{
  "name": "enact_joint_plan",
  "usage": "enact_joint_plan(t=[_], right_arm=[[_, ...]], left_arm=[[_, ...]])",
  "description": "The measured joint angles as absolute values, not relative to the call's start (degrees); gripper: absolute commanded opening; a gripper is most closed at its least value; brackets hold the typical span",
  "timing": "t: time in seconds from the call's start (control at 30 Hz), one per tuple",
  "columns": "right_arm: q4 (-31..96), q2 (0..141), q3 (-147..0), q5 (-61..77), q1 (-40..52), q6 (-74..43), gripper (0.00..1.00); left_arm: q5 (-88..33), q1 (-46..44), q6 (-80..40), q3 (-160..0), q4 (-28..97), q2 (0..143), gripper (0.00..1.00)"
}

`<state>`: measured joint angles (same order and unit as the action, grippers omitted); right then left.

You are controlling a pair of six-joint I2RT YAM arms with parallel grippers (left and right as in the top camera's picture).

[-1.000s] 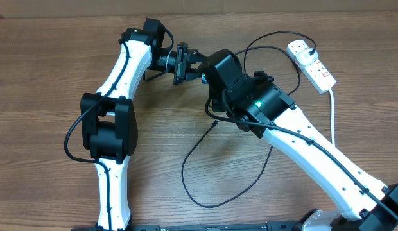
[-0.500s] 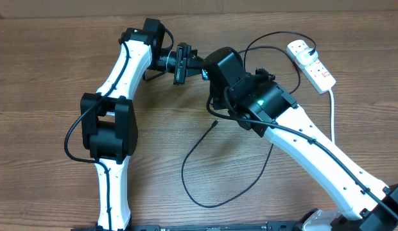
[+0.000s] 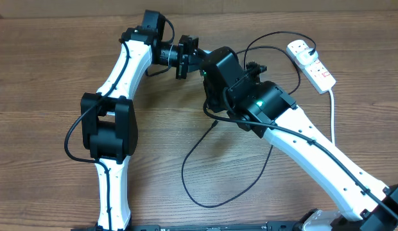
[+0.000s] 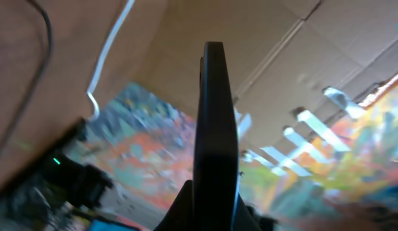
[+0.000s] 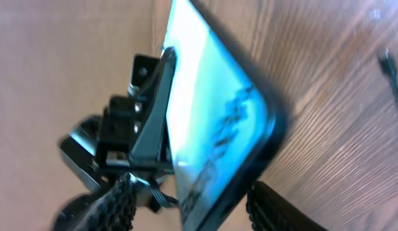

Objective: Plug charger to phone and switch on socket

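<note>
1. While you watched from overhead, your left arm (image 3: 125, 64) reached to the far middle of the desk (image 3: 45, 160). The left jaws were clamped on the phone (image 3: 183, 59) and held it clear of the wood.
2. From the left wrist camera you saw the phone (image 4: 215, 128) edge-on. It was a slim dark bar standing straight up from between the jaws.
3. From the right wrist camera you saw the phone (image 5: 212, 109) with its pale blue screen facing the lens and tilted. The dark lettering on it was too blurred to read, and one black finger (image 5: 154, 109) of the left jaws pressed on the screen's far side.
4. The right jaws stood apart, with a ribbed finger (image 5: 119, 202) on either side of the phone's near end. You could see a gap on one side, but whether the other finger touched the phone could not be told.
5. The charger (image 3: 205, 163) lay loose on the desk, its thin black cable in a wide loop under your right arm (image 3: 308, 144).
6. The connector tip (image 3: 214, 122) rested on the wood just below the right wrist, apart from the phone. The right wrist camera also caught the tip (image 5: 385, 58) at its edge, lying on the desk.
7. The cable's other end ran up to the socket (image 3: 312, 64), which lay at the far right of the desk.
8. The white cord (image 3: 332, 109) trailed from the socket toward the near edge. The switches were too small for you to tell their position.
</note>
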<state>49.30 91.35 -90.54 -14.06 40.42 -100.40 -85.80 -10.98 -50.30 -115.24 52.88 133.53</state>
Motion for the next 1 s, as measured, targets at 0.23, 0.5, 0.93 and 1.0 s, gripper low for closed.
enact_joint_plan(t=[0.23, 0.5, 0.93, 1.0], right_arm=[[52.18, 81.95, -90.54, -13.32, 36.82, -74.87, 0.8], [65.65, 75.4, -92.6, -0.69, 25.69, -47.55, 0.92], [68.36, 95.98, -92.01, 11.03, 26.22, -42.17, 0.85], [68.4, 99.13, -92.01, 10.76, 27.29, -43.75, 0.78]], left_arm=[[-75.59, -8.43, -39.75, -115.26, 54.57, 133.53, 0.04], [-51.05, -6.72, -21.39, -115.92, 68.88, 128.64, 0.04], [-9.43, -7.77, -14.98, -121.75, 72.71, 97.82, 0.04], [-5.89, -7.6, -15.66, -121.75, 73.93, 97.58, 0.04]])
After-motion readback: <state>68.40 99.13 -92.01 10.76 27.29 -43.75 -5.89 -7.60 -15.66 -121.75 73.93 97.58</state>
